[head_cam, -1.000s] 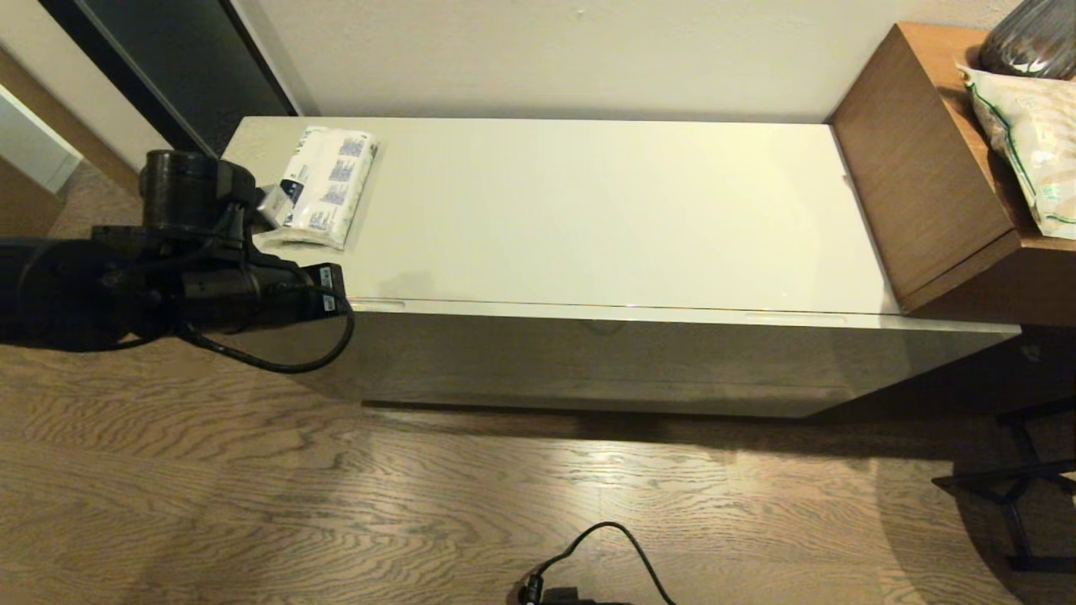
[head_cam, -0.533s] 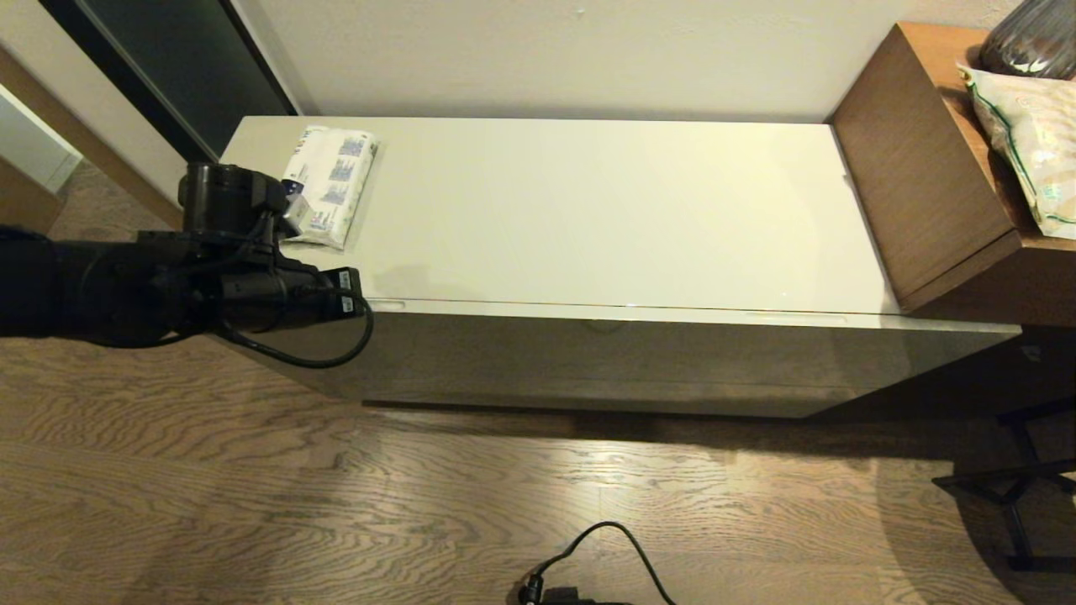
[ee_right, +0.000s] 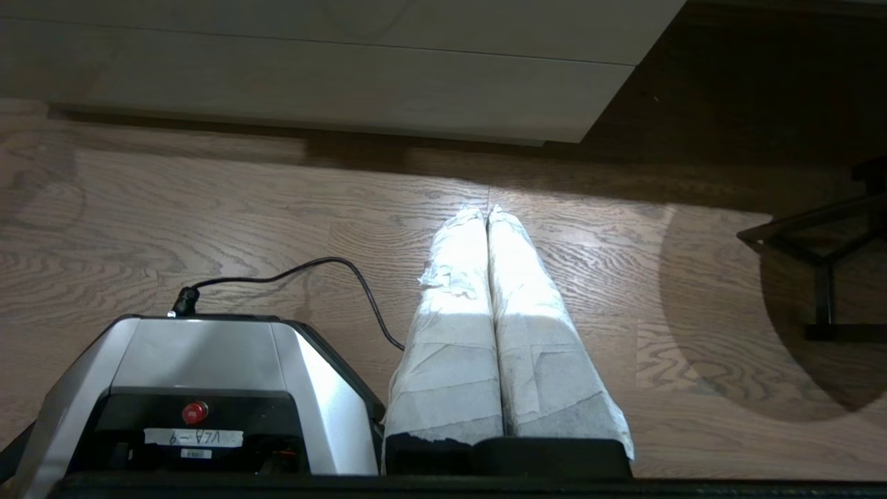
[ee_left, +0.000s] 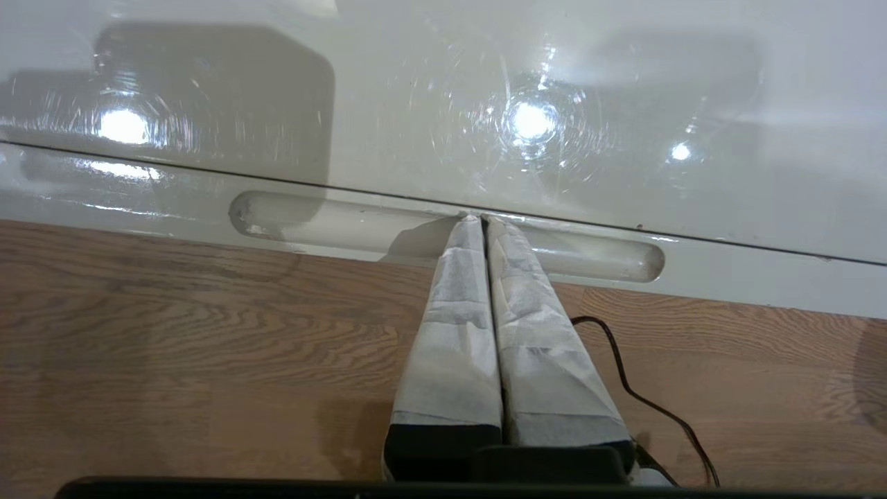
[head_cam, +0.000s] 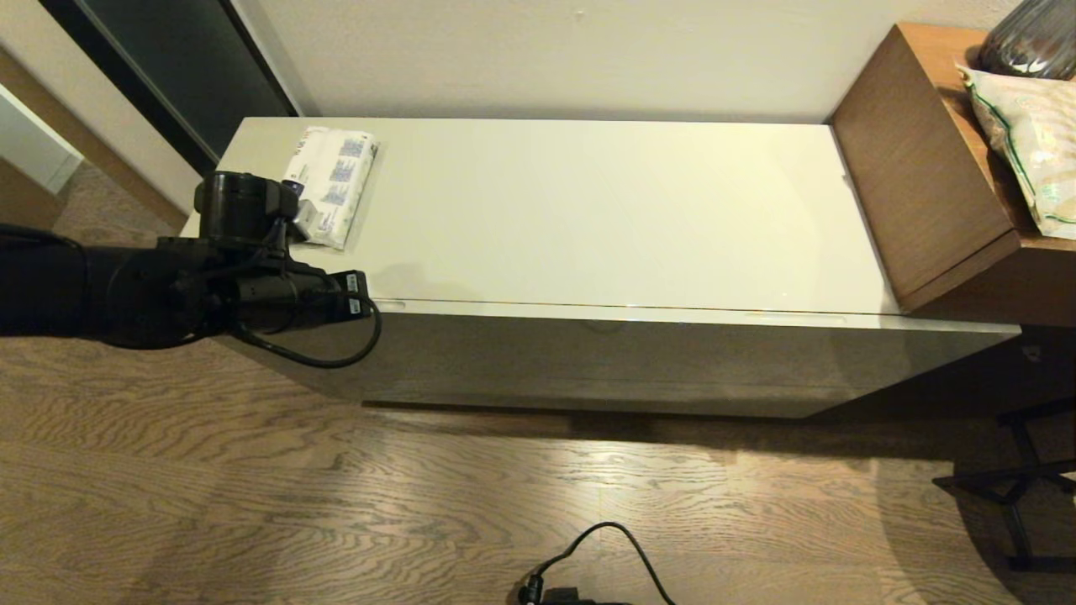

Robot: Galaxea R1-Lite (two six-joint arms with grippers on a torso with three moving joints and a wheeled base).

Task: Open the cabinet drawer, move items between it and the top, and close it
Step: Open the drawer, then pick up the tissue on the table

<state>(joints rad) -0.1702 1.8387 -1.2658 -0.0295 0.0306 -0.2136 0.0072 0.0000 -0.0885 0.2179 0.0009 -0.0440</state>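
The white tissue pack (head_cam: 329, 185) with blue printing lies at the far left of the glossy cream top (head_cam: 605, 210). Beneath the top's front edge the wide beige-grey drawer (head_cam: 630, 357) sits flush. My left arm (head_cam: 252, 286) hangs over the cabinet's front left corner. In the left wrist view the left gripper (ee_left: 481, 220) is shut, its taped tips resting in the drawer's left recessed slot (ee_left: 312, 220), right under the seam with the top. The right gripper (ee_right: 487, 211) is shut on nothing and parked above the wooden floor, out of the head view.
A brown wooden desk (head_cam: 925, 168) abuts the cabinet's right end, with a bag (head_cam: 1025, 143) on it. The drawer's second slot (head_cam: 794, 318) is near the right. The robot base (ee_right: 194, 388), a black cable (ee_right: 291, 274) and a black metal frame (ee_right: 818, 263) are on the floor.
My left arm has moved down toward the cabinet's front edge, ending over the left slot. The tissue pack and the drawer have not moved.
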